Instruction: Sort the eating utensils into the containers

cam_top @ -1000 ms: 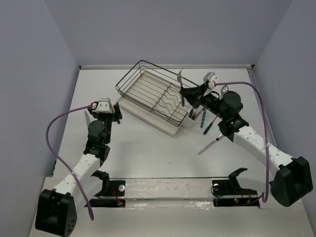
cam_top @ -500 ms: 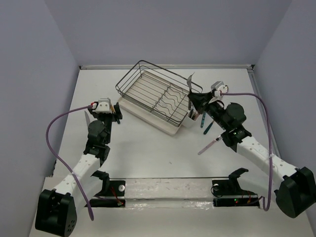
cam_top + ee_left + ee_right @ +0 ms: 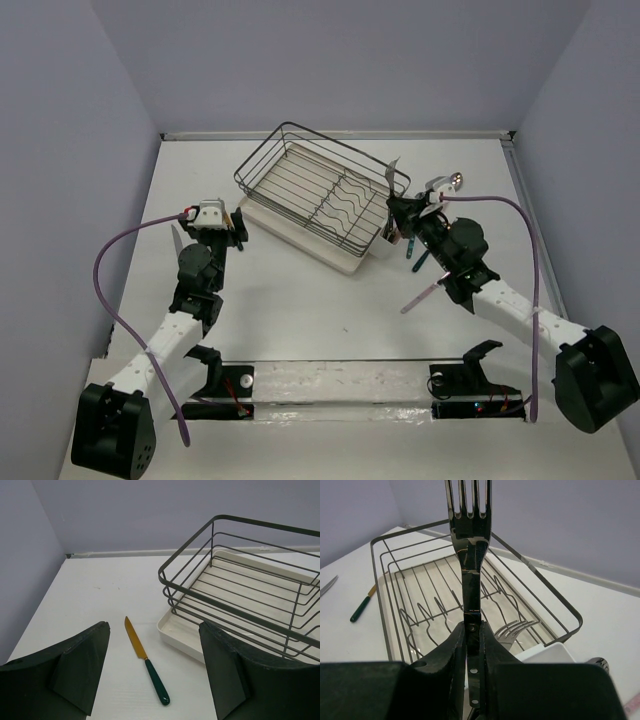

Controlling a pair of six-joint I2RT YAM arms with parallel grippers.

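Gripping a dark metal fork [image 3: 470, 545] by its handle, the right gripper [image 3: 472, 632] is clamped tight with the tines pointing up. It sits close by the small white plastic cutlery holder [image 3: 382, 247] at the near right corner of the black wire dish rack [image 3: 258, 152], where a second fork [image 3: 512, 629] shows its tines. The left gripper [image 3: 153, 628] hovers with jaws spread wide and nothing between them, over the white table [image 3: 300, 320]. Below it a gold-bladed knife with a green handle [image 3: 147, 662] lies just beside the rack's cream drip tray [image 3: 172, 632]. A teal-handled utensil [image 3: 418, 255] and a pink-handled utensil [image 3: 425, 292] lie on the table by the right arm.
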